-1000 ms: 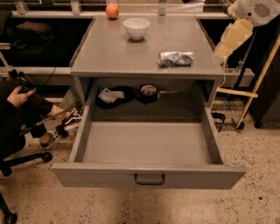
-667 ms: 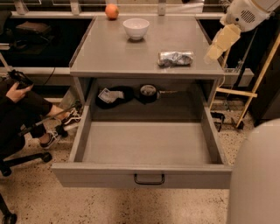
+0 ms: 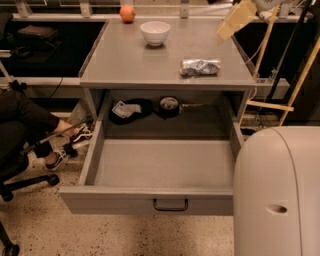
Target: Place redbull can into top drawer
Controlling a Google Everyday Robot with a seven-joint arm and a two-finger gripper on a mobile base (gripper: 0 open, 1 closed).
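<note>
Hovering at one o'clock from the redbull can (image 3: 200,66), the hand (image 3: 236,21) held nothing, its opening impossible to tell, and needed to descend squarely across the can's slim body.

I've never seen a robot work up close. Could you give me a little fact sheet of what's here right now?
top drawer: pulled open
redbull can: lying on its side on the cabinet top, right part
gripper: in the air over the back right corner, apart from the can
white bowl: upright, towards the back
orange fruit: back edge, left of the bowl
progress: can not yet in drawer
</note>
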